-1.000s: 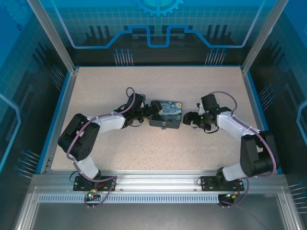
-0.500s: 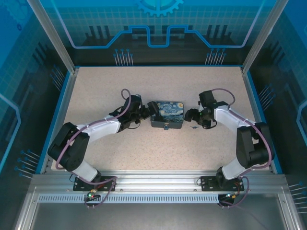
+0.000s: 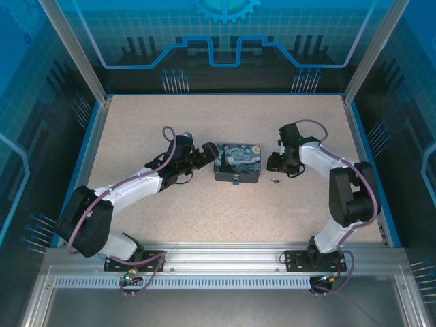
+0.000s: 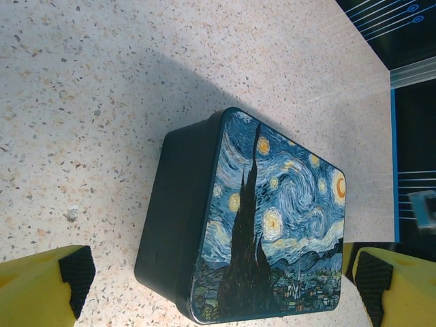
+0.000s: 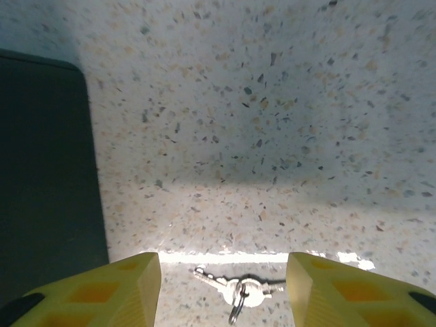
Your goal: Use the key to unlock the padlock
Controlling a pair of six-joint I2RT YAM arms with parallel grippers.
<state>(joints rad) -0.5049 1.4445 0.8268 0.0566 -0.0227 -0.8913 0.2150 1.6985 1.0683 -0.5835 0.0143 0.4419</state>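
The tin box, a black block with a swirling blue-and-yellow night-sky top, lies mid-table with a small round metal fitting (image 3: 235, 180) on its near side. In the left wrist view the tin box sits between my yellow fingers (image 4: 41, 289). My left gripper (image 3: 208, 154) (image 4: 221, 276) is open wide and hovers above and left of the tin box's left end without touching it. The key (image 3: 274, 181), on a small ring, lies flat on the table right of the tin box. My right gripper (image 3: 275, 163) (image 5: 225, 289) is open, with the key (image 5: 238, 287) lying loose close by its fingers (image 5: 102, 293).
The speckled tabletop (image 3: 225, 211) is bounded by a blue rim and glass walls. The tin box's black side (image 5: 41, 170) stands close to the left of my right gripper.
My right gripper has shifted slightly forward, and its jaws have narrowed near the key's spot. The left arm has drawn back to the left and up, with its gripper still open at the tin box's left end.
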